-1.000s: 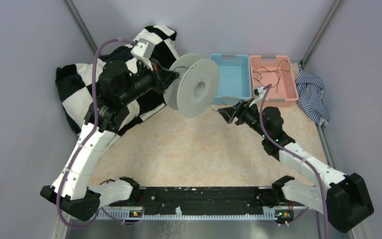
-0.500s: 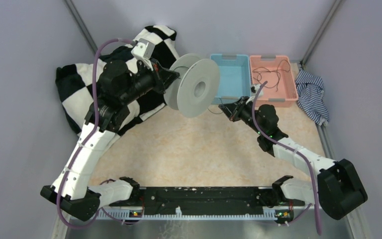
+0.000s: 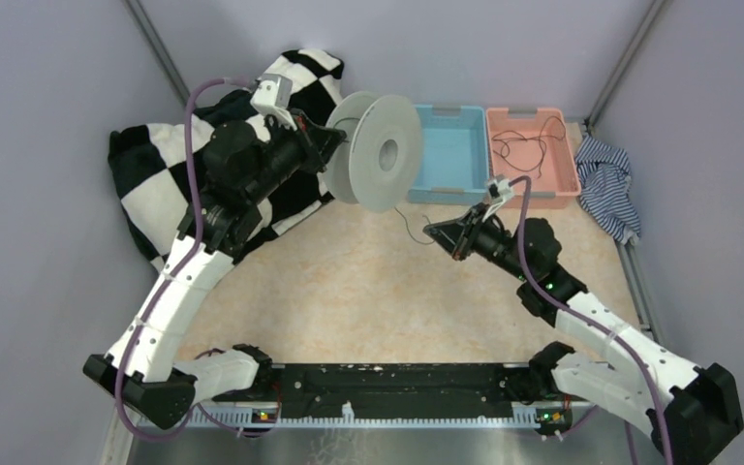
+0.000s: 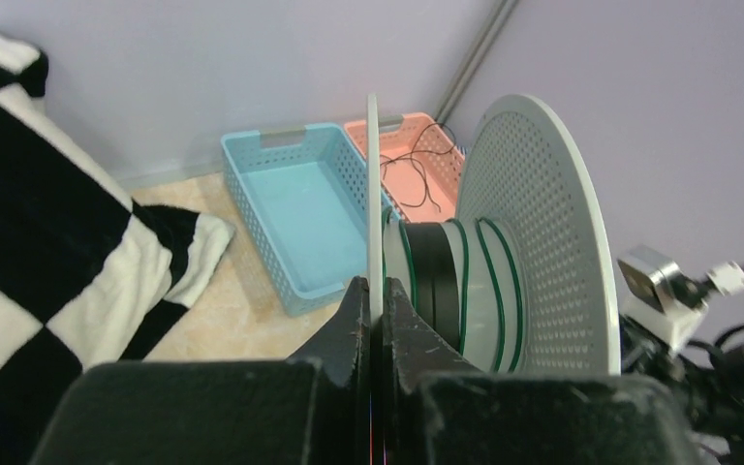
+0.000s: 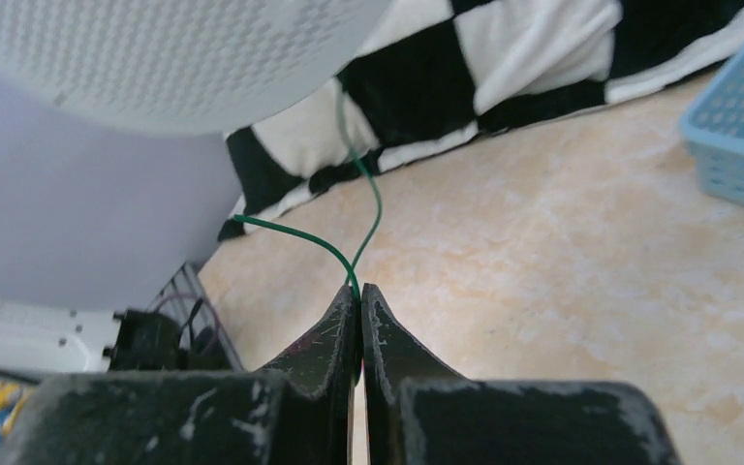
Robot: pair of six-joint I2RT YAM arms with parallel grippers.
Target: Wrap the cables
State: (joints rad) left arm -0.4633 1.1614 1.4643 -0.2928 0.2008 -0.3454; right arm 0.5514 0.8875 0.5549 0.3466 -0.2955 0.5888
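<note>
My left gripper [image 3: 334, 140] is shut on the thin rim of one flange of the pale grey spool [image 3: 378, 152], holding it up over the table's back edge. In the left wrist view the jaws [image 4: 373, 283] pinch that flange, and thin green turns [image 4: 489, 281] lie round the spool hub. My right gripper [image 3: 433, 230] is shut on a thin green cable [image 5: 373, 208] that rises from its fingertips [image 5: 358, 288] to the spool above. More thin black cables [image 3: 528, 145] lie loose in the pink basket.
A blue basket [image 3: 450, 145] and a pink basket [image 3: 570, 170] stand side by side at the back. A black-and-white checked cloth [image 3: 145, 184] lies under the left arm. A striped cloth [image 3: 605, 179] sits at the right edge.
My right gripper has shut on the green cable and drawn back toward the near side. The left arm has turned the spool slightly.
</note>
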